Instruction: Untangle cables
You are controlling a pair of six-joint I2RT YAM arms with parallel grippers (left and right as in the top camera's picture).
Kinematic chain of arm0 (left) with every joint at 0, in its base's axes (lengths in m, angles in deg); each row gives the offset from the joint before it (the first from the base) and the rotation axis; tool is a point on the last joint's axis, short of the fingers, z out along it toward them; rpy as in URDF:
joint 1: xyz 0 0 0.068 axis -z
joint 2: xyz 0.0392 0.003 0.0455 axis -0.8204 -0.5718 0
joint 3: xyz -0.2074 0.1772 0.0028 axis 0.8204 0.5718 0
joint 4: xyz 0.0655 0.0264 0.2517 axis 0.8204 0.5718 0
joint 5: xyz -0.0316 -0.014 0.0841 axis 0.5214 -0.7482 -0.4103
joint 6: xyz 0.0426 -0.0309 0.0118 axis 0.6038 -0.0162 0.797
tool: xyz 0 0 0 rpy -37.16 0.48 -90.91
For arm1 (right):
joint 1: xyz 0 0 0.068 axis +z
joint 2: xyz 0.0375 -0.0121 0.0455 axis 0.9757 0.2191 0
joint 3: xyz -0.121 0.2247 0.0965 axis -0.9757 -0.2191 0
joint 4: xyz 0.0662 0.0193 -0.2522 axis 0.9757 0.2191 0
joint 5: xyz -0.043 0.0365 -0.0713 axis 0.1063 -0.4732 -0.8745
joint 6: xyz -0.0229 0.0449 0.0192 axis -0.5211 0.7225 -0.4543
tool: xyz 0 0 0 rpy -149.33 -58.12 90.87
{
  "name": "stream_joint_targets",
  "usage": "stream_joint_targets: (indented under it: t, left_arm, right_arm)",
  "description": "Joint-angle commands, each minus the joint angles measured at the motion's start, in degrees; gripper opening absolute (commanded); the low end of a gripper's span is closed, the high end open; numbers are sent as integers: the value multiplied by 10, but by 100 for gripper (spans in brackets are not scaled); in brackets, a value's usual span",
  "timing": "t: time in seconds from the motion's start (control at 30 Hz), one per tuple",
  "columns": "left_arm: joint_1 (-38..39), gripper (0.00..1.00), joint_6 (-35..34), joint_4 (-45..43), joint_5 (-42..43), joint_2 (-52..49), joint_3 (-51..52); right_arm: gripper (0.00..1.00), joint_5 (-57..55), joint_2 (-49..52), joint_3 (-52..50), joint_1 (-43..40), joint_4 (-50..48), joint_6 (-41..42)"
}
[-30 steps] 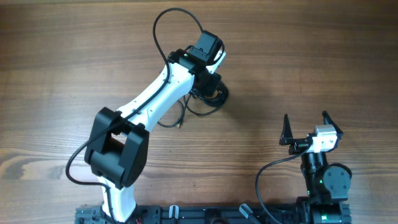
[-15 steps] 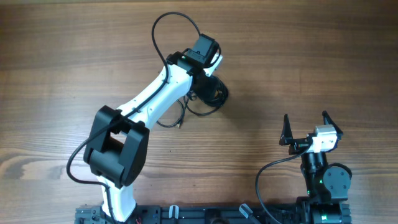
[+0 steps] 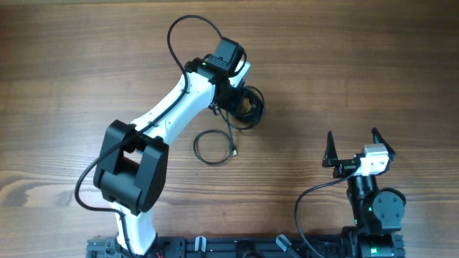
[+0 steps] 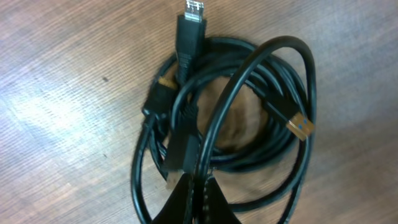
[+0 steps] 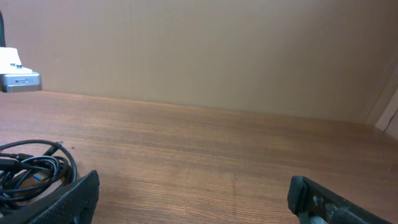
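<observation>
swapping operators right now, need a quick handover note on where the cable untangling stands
Left claw: shut, low over the tangled bundle, seemingly pinching one strand.
Right claw: open, empty, near its base, away from the cables.
Cables: bundle on the table; one loose cable end loops out of it, on the robot's side of the bundle.
Done: no cable is free yet.
Left: the bundle, several cords coiled together.

Top-down overhead, close left wrist, low right wrist; cables shared.
</observation>
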Motion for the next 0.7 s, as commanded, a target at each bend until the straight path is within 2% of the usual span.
stream_joint_targets:
  t: [0.0, 0.1, 0.3, 0.4, 0.47, 0.53, 0.6, 0.67]
  left_arm:
    - [-1, 4, -22, 20, 47, 49, -22]
    - [-1, 4, -68, 13, 61, 126, -33]
    - [-1, 4, -71, 10, 102, 258, -33]
    - [-4, 4, -114, -9, 98, 301, -33]
    - [-14, 4, -167, -36, 69, 320, -33]
    - [-37, 4, -241, -55, -10, 331, -33]
    - [-74, 4, -307, -46, -82, 331, -33]
    - [-117, 4, -342, -20, -98, 316, -33]
  right_arm:
    - [100, 5, -5, -1, -2, -1, 7]
    - [100, 5, -5, -1, -2, -1, 7]
    - [100, 5, -5, -1, -2, -1, 7]
    - [100, 5, -5, -1, -2, -1, 7]
    - [100, 5, -5, -1, -2, -1, 7]
    - [100, 5, -5, -1, -2, -1, 7]
    - [100, 5, -5, -1, -2, -1, 7]
    - [100, 5, -5, -1, -2, -1, 7]
